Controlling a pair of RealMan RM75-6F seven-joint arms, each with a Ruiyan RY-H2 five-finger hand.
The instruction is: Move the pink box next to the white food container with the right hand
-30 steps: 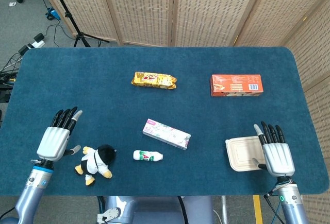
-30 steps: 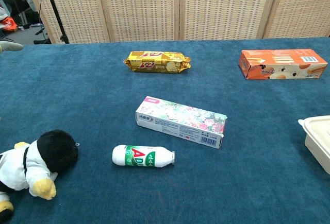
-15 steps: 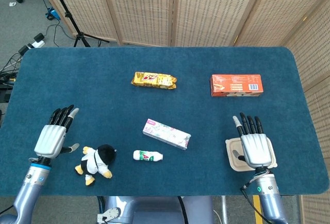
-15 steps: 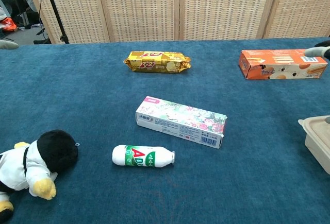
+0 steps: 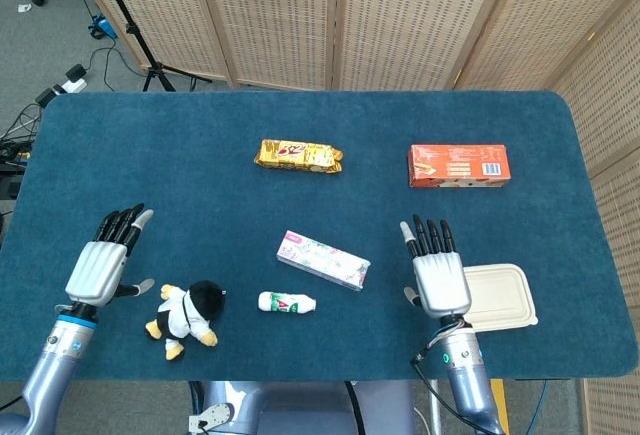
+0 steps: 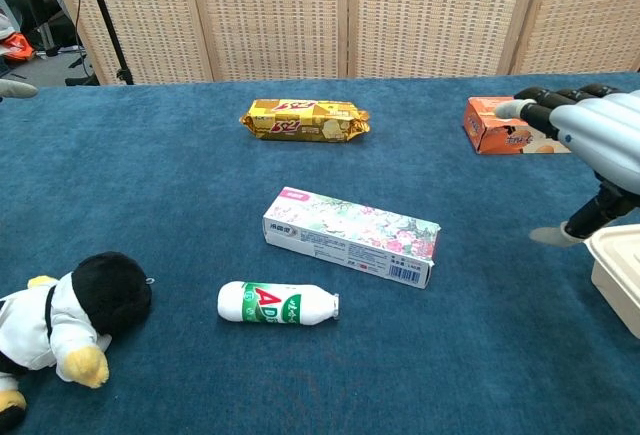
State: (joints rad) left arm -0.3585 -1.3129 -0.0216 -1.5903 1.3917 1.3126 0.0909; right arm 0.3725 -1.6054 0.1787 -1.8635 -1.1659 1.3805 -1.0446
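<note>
Head view showed us the pink box [image 5: 323, 260] lying flat mid-counter, apart from our right robot hand [image 5: 439, 280], whose fingers were spread, empty, beside the white food container [image 5: 498, 296].

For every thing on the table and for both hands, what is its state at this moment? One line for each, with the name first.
pink box: lying flat, not held
white food container: lid closed, at the right hand's side
right hand: open, holds nothing
left hand: open, holds nothing
small bottle: lying on its side
plush toy: lying down
orange box: flat, closed
yellow biscuit pack: flat, sealed
</note>
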